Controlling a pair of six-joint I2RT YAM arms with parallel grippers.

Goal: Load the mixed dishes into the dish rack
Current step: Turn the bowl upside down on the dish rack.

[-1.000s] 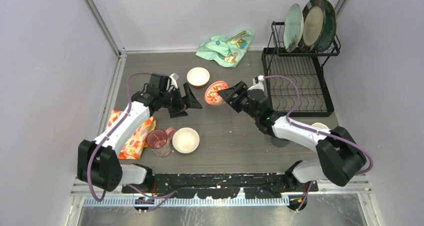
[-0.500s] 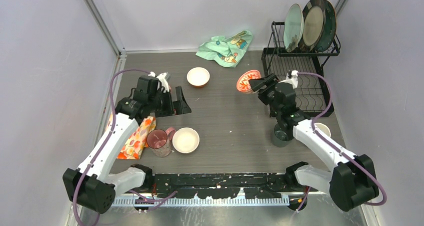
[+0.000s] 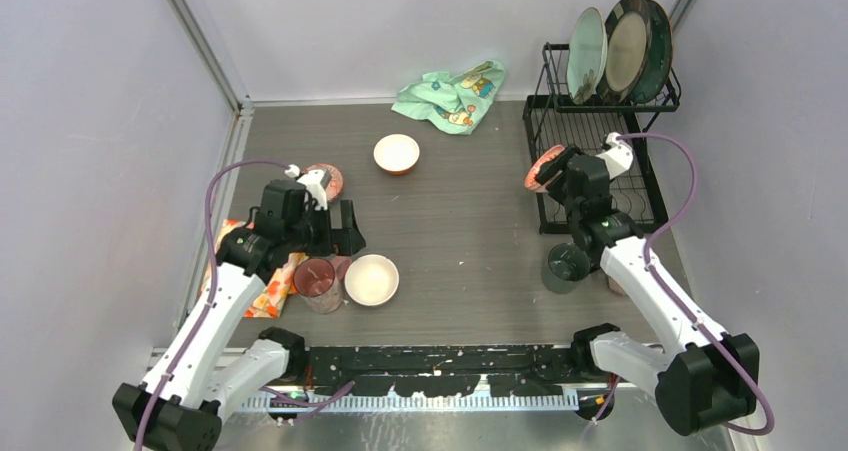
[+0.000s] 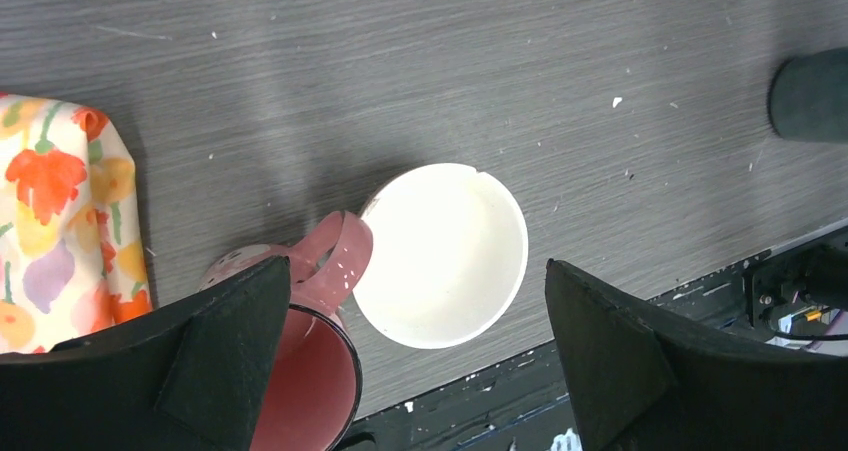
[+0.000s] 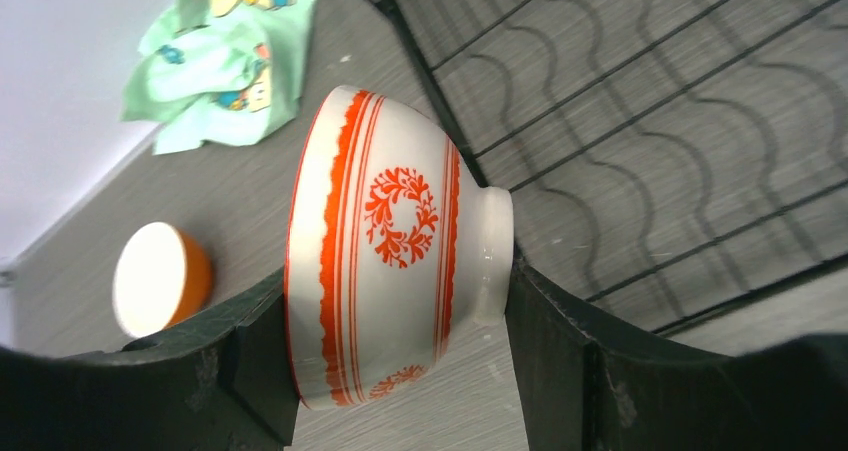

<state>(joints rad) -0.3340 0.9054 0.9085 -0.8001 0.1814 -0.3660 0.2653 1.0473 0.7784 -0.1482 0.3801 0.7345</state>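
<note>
My right gripper is shut on a white bowl with red patterns, held on its side at the left edge of the black wire dish rack. In the right wrist view the bowl sits between both fingers of that gripper, by the lower basket wires. Three plates, pale green, dark-rimmed beige and dark blue-green, stand in the upper shelf. My left gripper is open and empty above a pink cup and a white bowl.
A bowl, white inside and orange outside, sits mid-table. A small reddish bowl lies behind my left arm. A dark green cup stands near my right arm. The mint cloth lies at the back, the orange floral cloth at the left.
My right gripper has carried the red patterned bowl from mid-table rightward to the rack's left edge. My left arm has drawn back toward the near left, over the pink cup and white bowl.
</note>
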